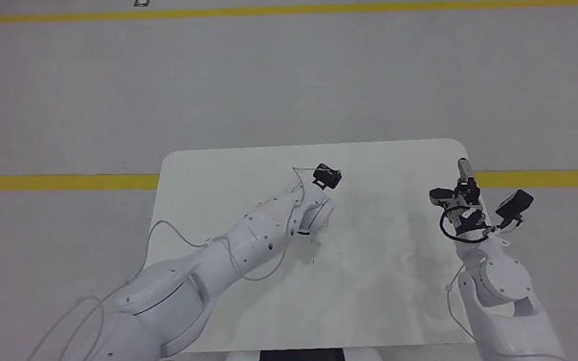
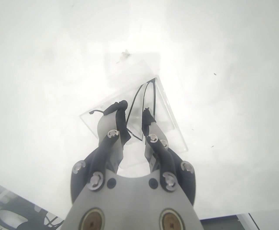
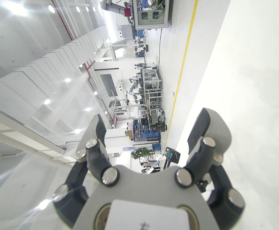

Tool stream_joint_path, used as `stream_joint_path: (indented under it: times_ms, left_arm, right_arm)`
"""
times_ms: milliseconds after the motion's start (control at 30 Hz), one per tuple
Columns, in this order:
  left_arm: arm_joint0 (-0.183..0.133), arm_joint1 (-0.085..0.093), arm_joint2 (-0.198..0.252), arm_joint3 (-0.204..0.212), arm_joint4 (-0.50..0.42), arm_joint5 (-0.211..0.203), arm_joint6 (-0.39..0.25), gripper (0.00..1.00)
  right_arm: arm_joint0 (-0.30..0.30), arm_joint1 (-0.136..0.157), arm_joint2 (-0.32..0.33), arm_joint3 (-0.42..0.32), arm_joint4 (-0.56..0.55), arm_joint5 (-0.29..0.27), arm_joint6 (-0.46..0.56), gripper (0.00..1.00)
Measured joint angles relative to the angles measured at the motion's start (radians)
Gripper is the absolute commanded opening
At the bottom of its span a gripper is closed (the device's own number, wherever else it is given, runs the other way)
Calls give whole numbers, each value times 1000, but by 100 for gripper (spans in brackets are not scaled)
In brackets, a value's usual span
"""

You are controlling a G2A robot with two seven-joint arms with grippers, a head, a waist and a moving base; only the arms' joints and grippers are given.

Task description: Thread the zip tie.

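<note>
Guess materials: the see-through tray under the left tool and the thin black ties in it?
Tray: clear rigid plastic by the look, glossy; the table shows through it and its edges catch light. Acrylic or similar, can't say. Ties: thin black plastic, probably nylon; they curve in smooth bows.

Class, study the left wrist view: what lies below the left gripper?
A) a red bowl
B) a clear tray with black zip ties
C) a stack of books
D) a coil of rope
B: the left gripper hangs, fingers apart, over a clear tray with thin black zip ties in it.
</note>
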Motion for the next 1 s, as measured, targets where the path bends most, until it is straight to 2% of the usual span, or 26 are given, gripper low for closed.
stream_joint_path:
  times_ms: [167,400,567,733,800,1000]
  left_arm:
    - [-5,-11,-1,25,-5,-8,1,0]
    - [-8,-22,-5,44,-8,-13,6,0]
    - [-7,-23,-13,26,-2,-11,4,0]
    - [2,-12,-26,-12,18,-4,-2,0]
    - [6,-7,-30,-17,30,-1,-4,33]
    - [15,0,-35,-28,63,2,-8,35]
  right_arm:
    - [0,0,0,0,0,0,0,100]
    - [0,0,0,0,0,0,0,100]
    - [0,0,0,0,0,0,0,100]
    - [0,0,0,0,0,0,0,100]
    - [0,0,0,0,0,0,0,100]
    - [0,0,0,0,0,0,0,100]
